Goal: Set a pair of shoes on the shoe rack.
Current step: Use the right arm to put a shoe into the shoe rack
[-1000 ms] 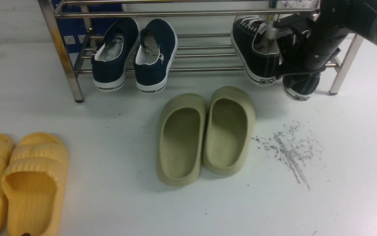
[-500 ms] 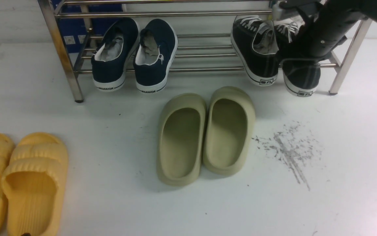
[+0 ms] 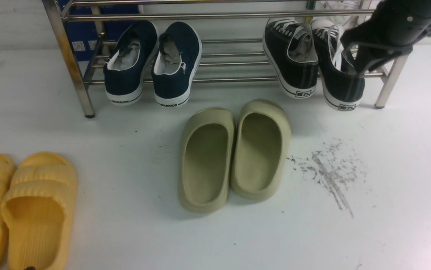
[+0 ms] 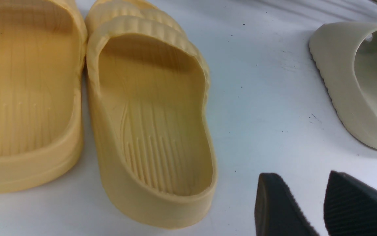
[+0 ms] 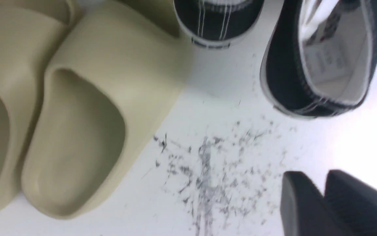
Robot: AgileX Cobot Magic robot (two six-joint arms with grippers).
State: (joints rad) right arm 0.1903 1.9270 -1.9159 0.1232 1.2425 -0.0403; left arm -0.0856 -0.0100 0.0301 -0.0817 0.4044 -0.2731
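From the front, the black sneakers (image 3: 314, 63) sat side by side at the right end of the shoe rack (image 3: 215, 15), on its lower rods, toes inward and heels hanging out over the front rod. The navy slip-ons (image 3: 153, 63) sat the same way toward the left end. The right arm (image 3: 388, 33) hung above the right-hand sneaker, partly covering its collar. A pair of olive slides (image 3: 234, 153) lay on the white tabletop (image 3: 125, 131) in front of the rack. Yellow slides (image 3: 27, 210) lay at the near left, and grey scuff marks (image 3: 328, 172) lay at the right.

In the left wrist view, the left end effector (image 4: 298, 178) was narrowly parted and held nothing; bare tabletop showed in the gap. It was just beside the yellow slides, with one olive slide farther off.

In the right wrist view, which was blurred, the right end effector (image 5: 308, 177) had its fingers (image 5: 301, 206) almost together and gripped nothing. It was above the scuff marks, and the sneakers' heels and the olive slides were beyond it.
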